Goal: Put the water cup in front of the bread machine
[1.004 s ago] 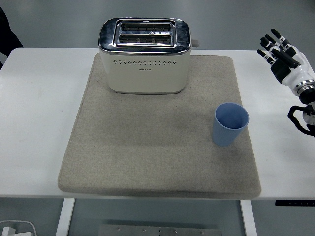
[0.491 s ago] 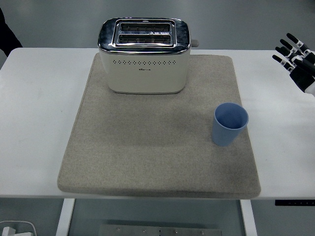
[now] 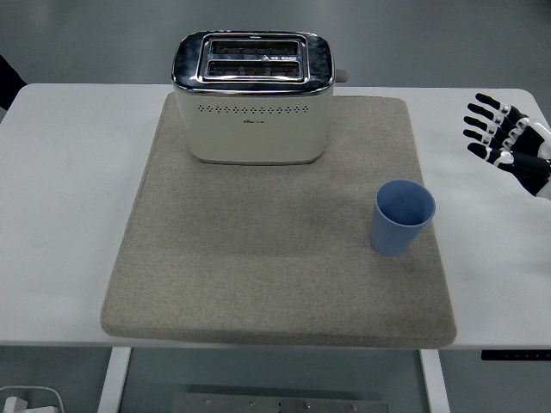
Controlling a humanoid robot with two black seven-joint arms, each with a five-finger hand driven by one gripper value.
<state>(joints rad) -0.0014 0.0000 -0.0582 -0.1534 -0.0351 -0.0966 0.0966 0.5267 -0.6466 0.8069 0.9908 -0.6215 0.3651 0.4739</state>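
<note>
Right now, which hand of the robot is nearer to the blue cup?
The right. The right hand hovers with fingers spread, to the right of and beyond the blue cup, not touching it. The left hand is not in view.

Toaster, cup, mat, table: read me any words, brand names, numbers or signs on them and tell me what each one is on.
Toaster: a small dark mark on its front, too small to read.
Toaster top: a small triangle sign with tiny print between the slots, too blurred to read.
Blue cup, grey mat, white table: no text visible.
</note>
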